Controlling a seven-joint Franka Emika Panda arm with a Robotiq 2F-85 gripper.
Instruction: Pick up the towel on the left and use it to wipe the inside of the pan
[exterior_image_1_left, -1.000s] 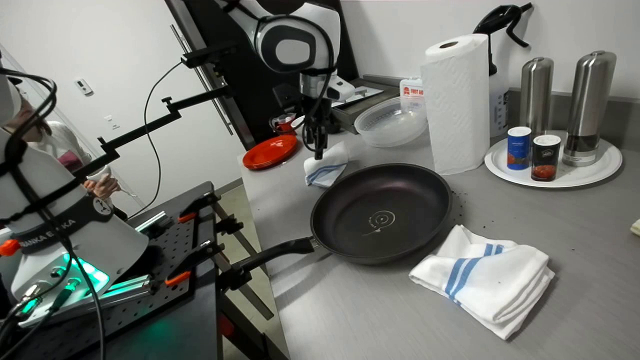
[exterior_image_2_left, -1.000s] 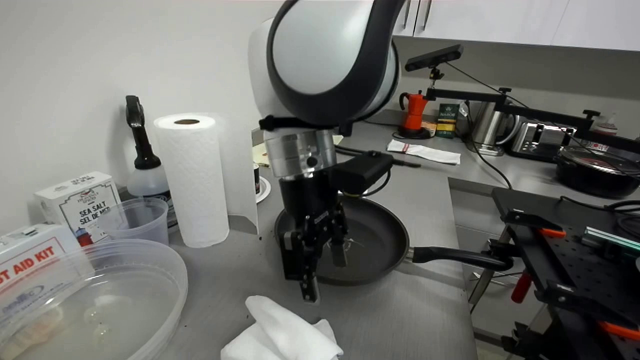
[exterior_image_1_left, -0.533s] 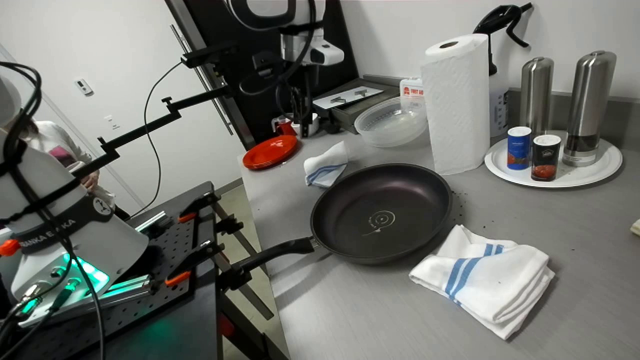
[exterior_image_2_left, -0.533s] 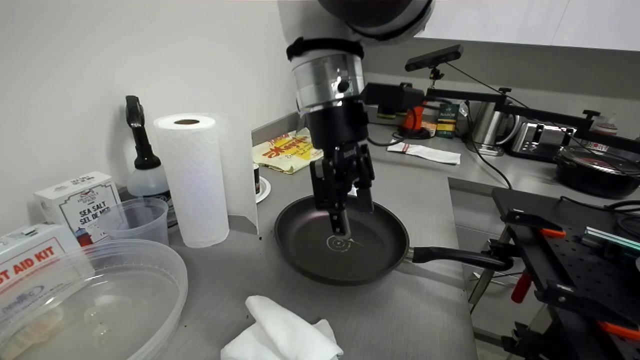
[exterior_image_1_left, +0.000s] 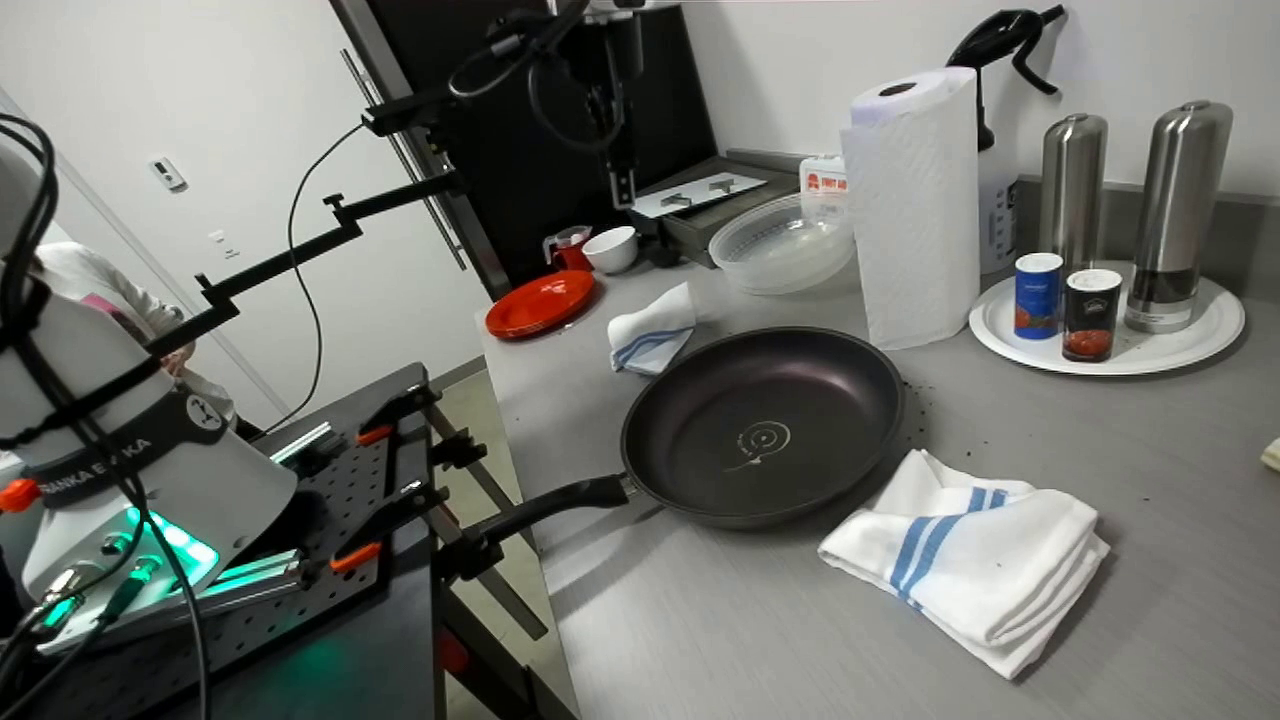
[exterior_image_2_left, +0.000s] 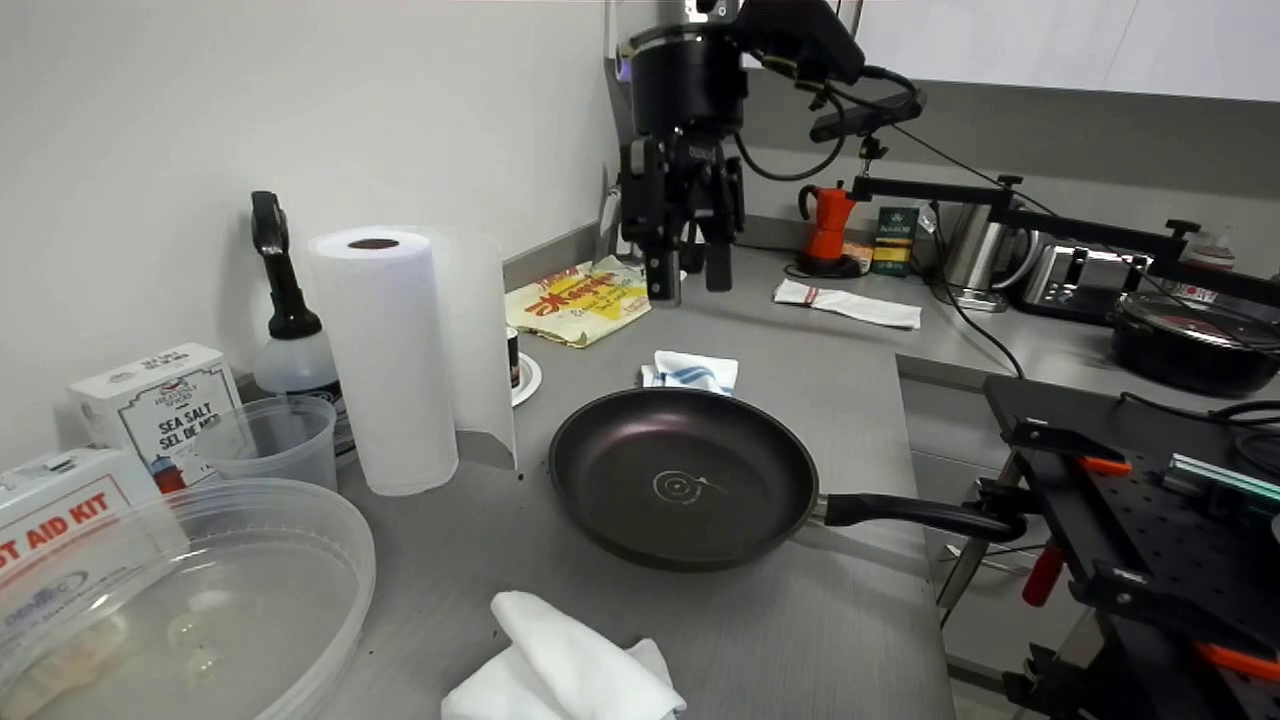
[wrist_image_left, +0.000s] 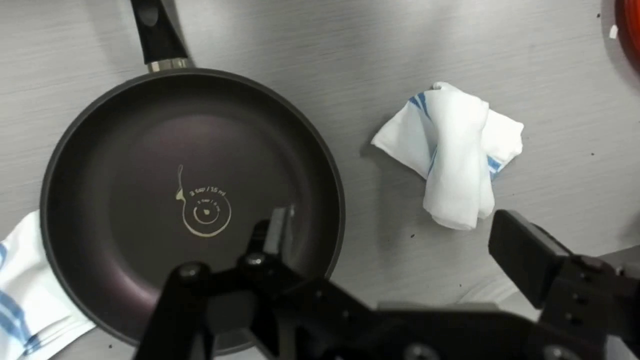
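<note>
Your gripper (wrist_image_left: 398, 235), jaws spread wide and empty, hangs above the counter (wrist_image_left: 350, 75); in the wrist view, the small towel (wrist_image_left: 457, 157) lies near the pan (wrist_image_left: 195, 160), at its three o'clock.

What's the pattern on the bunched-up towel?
The towel is white with blue stripes, clearest in the wrist view.

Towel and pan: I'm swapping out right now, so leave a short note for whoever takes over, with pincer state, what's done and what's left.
Pincer: open, holding nothing, high above the counter.
Small towel: loosely bunched on the counter.
Pan: on the counter, apart from the small towel, between it and the larger folded towel; leave that one.
Done: nothing is grasped at present; any wiping so far can't be told from the pictures.
Left, most likely: pick up the small towel and wipe the pan's inside.
</note>
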